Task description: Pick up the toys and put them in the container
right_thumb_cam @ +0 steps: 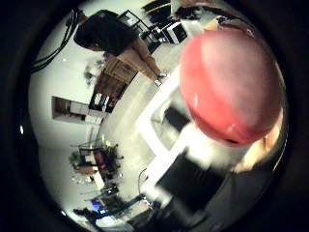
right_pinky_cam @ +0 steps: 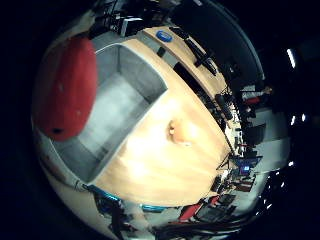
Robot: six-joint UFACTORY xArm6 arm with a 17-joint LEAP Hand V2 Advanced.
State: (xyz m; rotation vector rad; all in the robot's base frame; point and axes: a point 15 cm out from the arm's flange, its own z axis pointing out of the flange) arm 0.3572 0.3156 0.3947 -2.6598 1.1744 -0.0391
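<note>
**Glare on the bench, dark rims all round**

Strong overhead light washes out the wooden bench (right_pinky_cam: 165, 150) in pale glare. The red toy (right_thumb_cam: 227, 87) close to the palm is blurred and out of focus. Edges bend heavily and fall to black.

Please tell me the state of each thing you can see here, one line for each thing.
red toy: close to the palm, above the container, off the table
grey container: open on top, nothing visible inside, standing on the table
small orange toy: lying on the wooden table, outside the container
</note>
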